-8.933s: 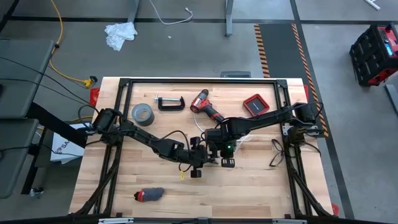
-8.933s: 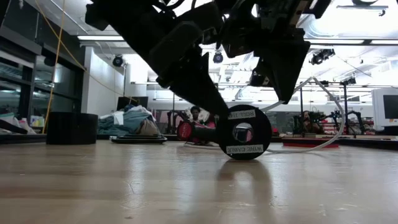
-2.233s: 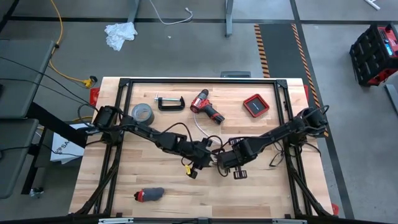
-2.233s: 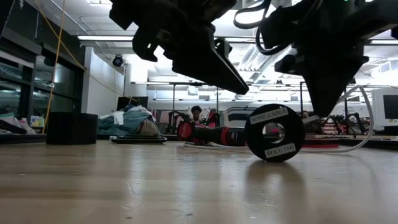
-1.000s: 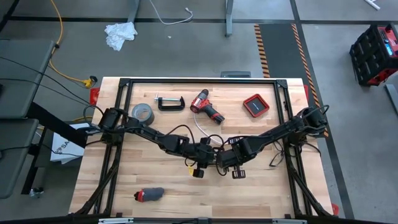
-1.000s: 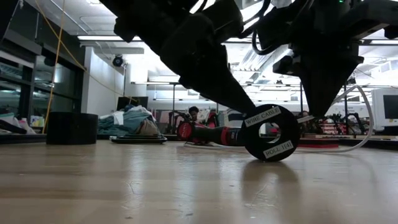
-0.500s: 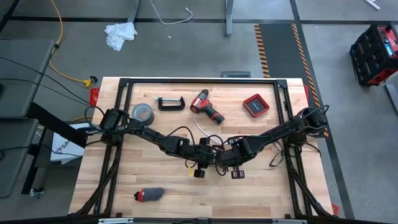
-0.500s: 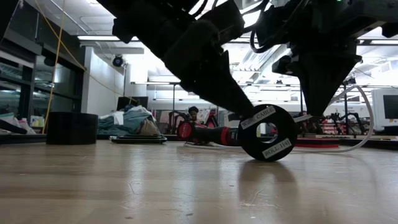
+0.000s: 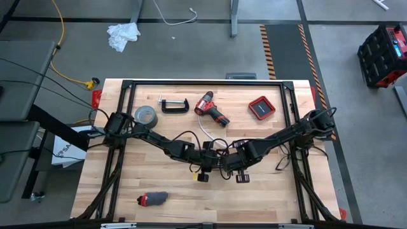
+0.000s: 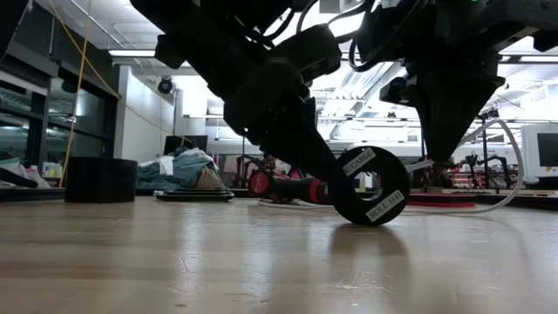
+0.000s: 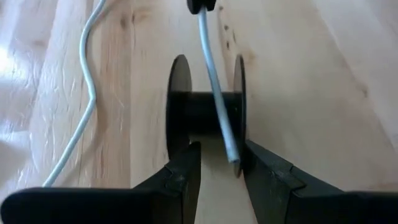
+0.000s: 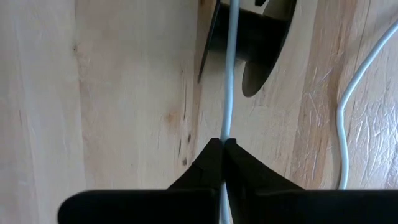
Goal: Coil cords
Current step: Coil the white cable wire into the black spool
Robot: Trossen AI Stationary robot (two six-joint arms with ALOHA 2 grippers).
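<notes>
A thin white cable (image 12: pixel 229 81) runs to a small black spool-like disc (image 10: pixel 370 186) that stands on its rim on the wooden table near the middle. In the left wrist view the cable's free end (image 11: pixel 232 157) lies over the disc's hub (image 11: pixel 202 109), between the two flanges. My left gripper (image 11: pixel 221 163) is open, its fingertips right at the disc's near side. My right gripper (image 12: pixel 222 146) is shut on the cable, a short way from the disc on its other side. More of the cable lies loose on the table (image 11: pixel 81 118). My left gripper comes at the disc slanting down from the table's left; one fingertip (image 10: pixel 324 179) overlaps the disc's rim in the low view, but I cannot tell whether it touches. My right gripper pinches the single white cable (image 12: pixel 225 134) between its two fingers. The cable runs straight from the fingertips to the disc.
A red drill (image 9: pixel 212 111), a black clamp (image 9: pixel 173 104), a grey tape roll (image 9: pixel 145 116) and a red tray (image 9: pixel 261 107) lie along the far side. A red and grey object (image 9: pixel 152 199) lies near the front left. Black cables (image 9: pixel 284 156) hang at the right.
The disc has rolled a little toward the table's right and turned about its axis, its labels now sitting at a new angle. My left gripper has come lower and closer against the disc's left side. My right gripper has kept its hold on the cable.
</notes>
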